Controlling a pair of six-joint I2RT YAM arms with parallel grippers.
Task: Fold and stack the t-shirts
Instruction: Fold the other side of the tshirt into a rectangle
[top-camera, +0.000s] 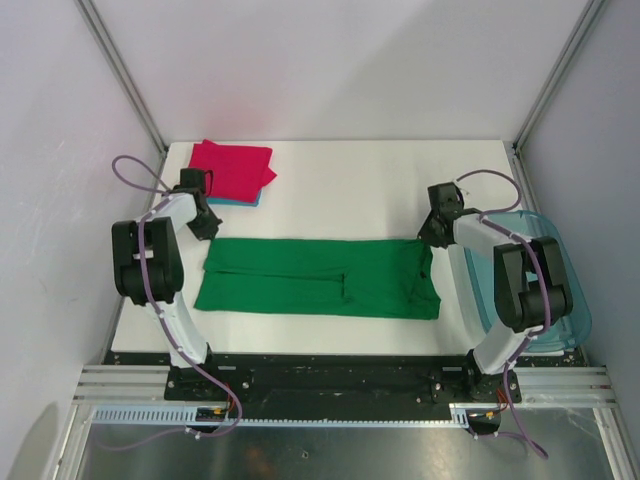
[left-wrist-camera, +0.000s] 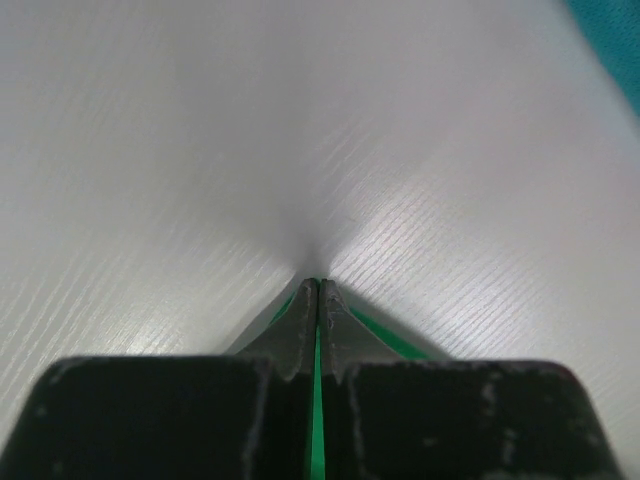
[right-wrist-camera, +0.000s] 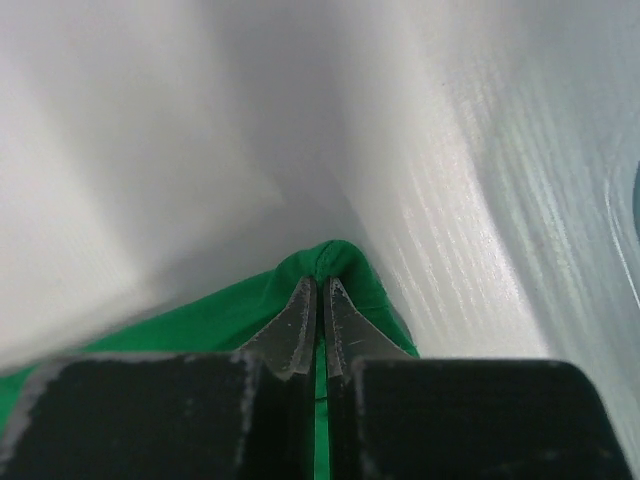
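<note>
The green t-shirt lies flat across the middle of the white table as a long folded band. My left gripper is shut on its far left corner; green cloth shows between the closed fingers. My right gripper is shut on its far right corner, where the cloth bunches just past the fingertips. The magenta-red t-shirt sits folded at the far left, on top of a light blue t-shirt of which only an edge shows.
A translucent blue-green plastic bin stands on the table's right end beside the right arm. Grey enclosure walls close in the table on the left, right and far sides. The arm bases sit on the black rail at the near edge.
</note>
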